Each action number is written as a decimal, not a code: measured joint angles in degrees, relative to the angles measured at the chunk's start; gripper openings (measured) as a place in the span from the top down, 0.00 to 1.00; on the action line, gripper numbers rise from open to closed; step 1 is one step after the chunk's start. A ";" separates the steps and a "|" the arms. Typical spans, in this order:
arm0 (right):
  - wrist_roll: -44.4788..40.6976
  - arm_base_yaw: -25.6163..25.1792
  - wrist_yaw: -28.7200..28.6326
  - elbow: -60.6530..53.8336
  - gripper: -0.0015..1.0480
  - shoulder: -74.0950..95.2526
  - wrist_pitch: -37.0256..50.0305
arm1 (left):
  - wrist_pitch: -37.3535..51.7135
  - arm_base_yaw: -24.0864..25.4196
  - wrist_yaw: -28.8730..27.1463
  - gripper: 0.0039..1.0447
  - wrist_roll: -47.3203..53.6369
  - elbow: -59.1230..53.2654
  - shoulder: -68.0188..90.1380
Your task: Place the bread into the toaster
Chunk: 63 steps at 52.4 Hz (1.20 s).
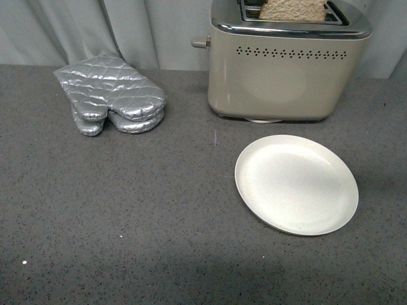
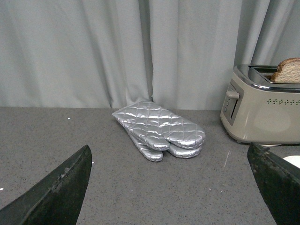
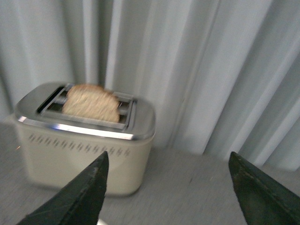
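The beige toaster (image 1: 286, 70) with a chrome top stands at the back right of the grey counter. A slice of tan bread (image 1: 294, 9) sticks up out of one of its slots. The right wrist view shows the same bread (image 3: 91, 104) in the toaster (image 3: 84, 140), blurred, beyond my open right gripper (image 3: 168, 187), which holds nothing. My left gripper (image 2: 173, 187) is open and empty, low over the counter, with the toaster (image 2: 265, 110) and bread (image 2: 287, 71) far off to one side. Neither arm shows in the front view.
A pair of silver quilted oven mitts (image 1: 111, 95) lies at the back left, also seen as the mitts (image 2: 159, 129) ahead of the left gripper. An empty white plate (image 1: 296, 184) sits in front of the toaster. Grey curtains (image 1: 127, 28) hang behind the counter.
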 joint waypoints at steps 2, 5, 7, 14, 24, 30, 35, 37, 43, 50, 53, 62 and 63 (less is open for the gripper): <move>2.47 -1.22 -2.12 -3.26 0.35 -3.82 -2.34 | 0.00 0.00 -0.02 0.06 0.00 0.00 0.00; 5.38 -3.80 -5.03 -8.55 0.44 -10.62 -5.27 | 0.00 0.00 -0.04 0.06 0.00 0.00 0.00; 6.73 -6.34 -7.63 -12.44 0.50 -15.58 -5.70 | 0.00 0.00 -0.07 0.06 0.00 0.00 0.00; 9.03 -12.48 -12.22 -17.81 0.69 -31.89 -18.91 | 0.00 0.00 -0.02 0.06 0.00 0.00 0.00; 9.99 -13.09 -13.38 -17.81 0.99 -64.19 -48.33 | -0.04 0.00 -0.07 0.06 0.02 0.00 -0.02; 9.97 -13.09 -13.35 -17.81 0.99 -67.76 -50.29 | -0.04 0.00 -0.04 0.06 0.02 0.00 -0.02; 9.97 -13.09 -13.31 -17.81 0.99 -67.98 -50.42 | -0.04 0.00 -0.02 0.06 0.02 0.00 -0.02; 9.99 -13.09 -13.31 -17.81 0.99 -68.02 -50.42 | -0.04 0.00 -0.02 0.06 0.02 0.00 -0.02; 9.97 -13.09 -13.33 -17.81 0.94 -68.02 -50.42 | -0.04 0.00 -0.02 0.06 0.02 0.00 -0.02; 9.97 -13.09 -13.33 -17.81 0.65 -68.02 -50.42 | -0.04 0.00 -0.02 0.06 0.02 0.00 -0.02; 9.97 -13.09 -13.31 -17.81 0.53 -68.02 -50.42 | -0.04 0.00 -0.02 0.06 0.02 0.00 -0.02; 9.97 -13.09 -13.35 -17.81 0.26 -68.02 -50.42 | -0.07 0.00 -0.04 0.06 0.02 0.00 -0.02; 9.97 -13.09 -13.35 -17.81 0.22 -68.02 -50.42 | -0.07 0.00 -0.02 0.06 0.02 0.00 -0.02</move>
